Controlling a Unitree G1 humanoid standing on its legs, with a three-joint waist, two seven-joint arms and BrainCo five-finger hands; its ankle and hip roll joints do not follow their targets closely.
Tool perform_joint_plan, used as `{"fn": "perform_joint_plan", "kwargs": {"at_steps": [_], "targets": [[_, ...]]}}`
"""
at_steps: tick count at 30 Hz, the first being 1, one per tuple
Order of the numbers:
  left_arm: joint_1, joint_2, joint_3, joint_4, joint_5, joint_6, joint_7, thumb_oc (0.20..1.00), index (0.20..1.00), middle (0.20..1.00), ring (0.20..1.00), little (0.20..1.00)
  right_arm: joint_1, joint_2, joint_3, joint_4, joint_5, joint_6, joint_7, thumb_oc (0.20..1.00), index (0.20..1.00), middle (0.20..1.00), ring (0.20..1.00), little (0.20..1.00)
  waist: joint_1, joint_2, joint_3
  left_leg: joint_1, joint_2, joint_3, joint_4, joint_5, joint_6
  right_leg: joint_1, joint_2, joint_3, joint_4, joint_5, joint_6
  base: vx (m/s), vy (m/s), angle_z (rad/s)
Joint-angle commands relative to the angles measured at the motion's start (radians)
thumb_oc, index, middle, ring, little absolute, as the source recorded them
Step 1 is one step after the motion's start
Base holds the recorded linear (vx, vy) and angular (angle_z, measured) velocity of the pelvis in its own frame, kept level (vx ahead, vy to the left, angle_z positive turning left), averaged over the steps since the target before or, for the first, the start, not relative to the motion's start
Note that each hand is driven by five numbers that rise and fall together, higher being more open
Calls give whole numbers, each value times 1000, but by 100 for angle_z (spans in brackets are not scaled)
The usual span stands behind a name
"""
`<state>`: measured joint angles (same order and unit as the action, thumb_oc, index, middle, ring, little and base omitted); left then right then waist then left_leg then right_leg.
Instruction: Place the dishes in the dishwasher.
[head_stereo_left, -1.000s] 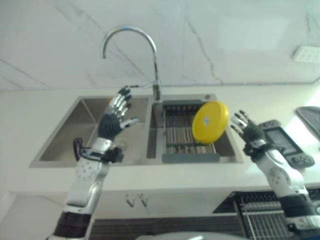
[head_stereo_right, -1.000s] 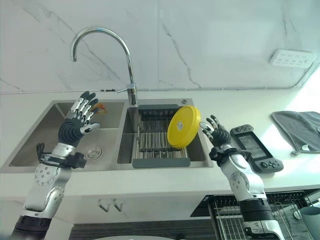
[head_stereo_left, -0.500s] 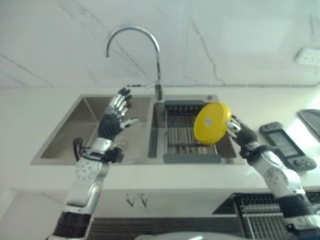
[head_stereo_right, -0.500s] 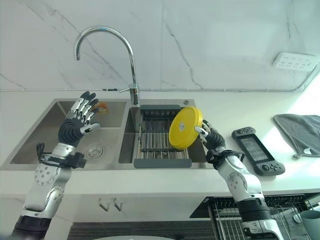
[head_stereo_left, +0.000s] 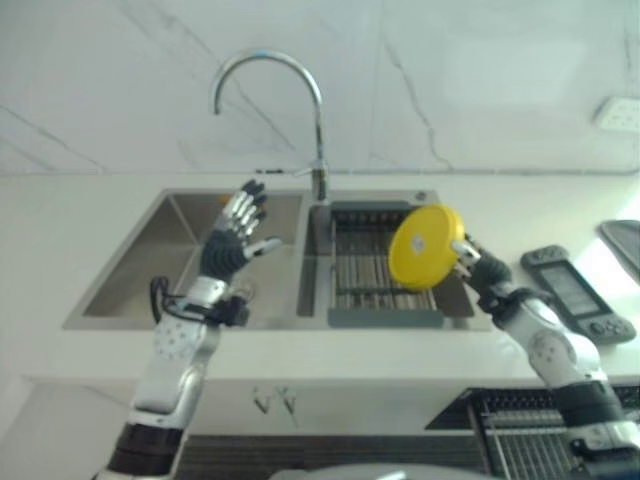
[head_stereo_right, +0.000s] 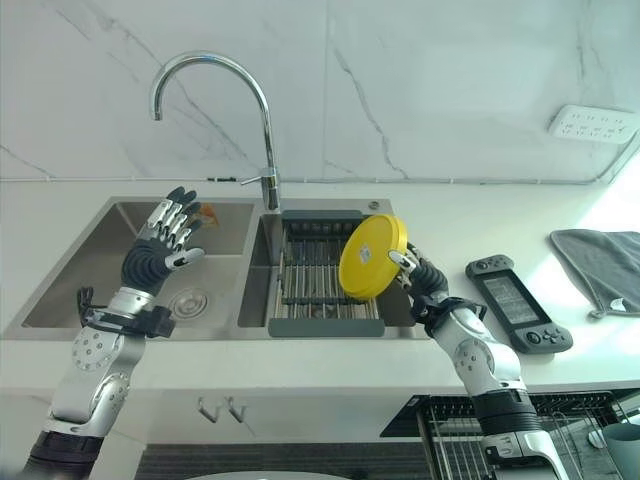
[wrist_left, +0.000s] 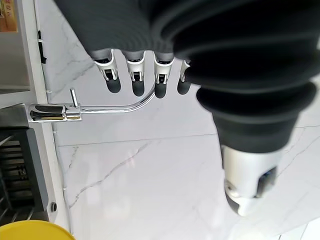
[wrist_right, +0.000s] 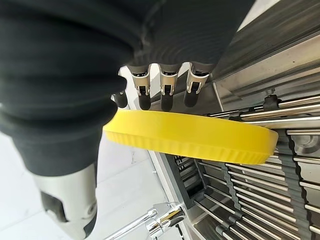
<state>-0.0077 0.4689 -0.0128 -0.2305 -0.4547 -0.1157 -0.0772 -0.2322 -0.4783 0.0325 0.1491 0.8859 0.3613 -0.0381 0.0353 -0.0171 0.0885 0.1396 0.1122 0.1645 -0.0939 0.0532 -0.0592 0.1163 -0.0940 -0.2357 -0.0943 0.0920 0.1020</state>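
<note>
one yellow plate (head_stereo_right: 372, 257), one rack (head_stereo_right: 325, 275), one tap (head_stereo_right: 258, 110), two sink basins (head_stereo_right: 120, 265), one game controller (head_stereo_right: 518, 304), one grey cloth (head_stereo_right: 600, 256), one wall socket (head_stereo_right: 594, 124), two hands (head_stereo_right: 165, 235)

White counter (head_stereo_right: 320, 365) with a twin-bowl steel sink (head_stereo_right: 130, 255) set into it; chrome gooseneck faucet (head_stereo_right: 262, 130) stands on the back edge at the divider between the bowls. Left of the faucet the bowl has a round drain (head_stereo_right: 186, 300) and a small orange item (head_stereo_right: 207, 212) at its back wall; right of the faucet the bowl holds a dark-framed roll-up drying rack (head_stereo_right: 322, 275). Further right of the faucet, on the counter past the sink: a black handheld game console (head_stereo_right: 518, 305), then a grey cloth (head_stereo_right: 603, 256) near the counter's end.
</note>
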Motion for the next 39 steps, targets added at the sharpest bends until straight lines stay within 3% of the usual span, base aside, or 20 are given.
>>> {"fn": "perform_joint_plan", "kwargs": {"at_steps": [1, 37, 38, 39], "targets": [[-79, 54, -38, 4, -16, -26, 6, 1000, 1000, 1000, 1000, 1000, -135, -14, -4, 22, 50, -36, 8, 1000, 1000, 1000, 1000, 1000, 29, -18, 6, 29, -9, -29, 7, -73, -5, 60, -25, -16, 7, -65, 15, 0, 0, 0], [-120, 80, -71, 25, -27, 17, 22, 1000, 1000, 1000, 1000, 1000, -295, -28, 70, 318, 45, -44, -23, 1000, 1000, 1000, 1000, 1000, 85, -6, 5, 23, -17, -64, 7, -66, -10, 75, -33, -55, 7, -69, 13, -1, 0, 3], [-125, 83, -77, 31, -31, 17, 22, 1000, 1000, 1000, 1000, 1000, -308, -23, 80, 349, 50, -48, -22, 589, 589, 589, 589, 589, 89, -6, 4, 23, -18, -66, 7, -67, -10, 75, -33, -56, 7, -70, 13, 6, -6, 5], [-129, 84, -79, 34, -31, 17, 21, 1000, 1000, 1000, 1000, 1000, -316, -23, 83, 362, 52, -53, -21, 432, 432, 432, 432, 432, 90, -7, 4, 23, -18, -66, 7, -67, -10, 75, -33, -57, 7, -70, 13, 5, -6, 4]]}}
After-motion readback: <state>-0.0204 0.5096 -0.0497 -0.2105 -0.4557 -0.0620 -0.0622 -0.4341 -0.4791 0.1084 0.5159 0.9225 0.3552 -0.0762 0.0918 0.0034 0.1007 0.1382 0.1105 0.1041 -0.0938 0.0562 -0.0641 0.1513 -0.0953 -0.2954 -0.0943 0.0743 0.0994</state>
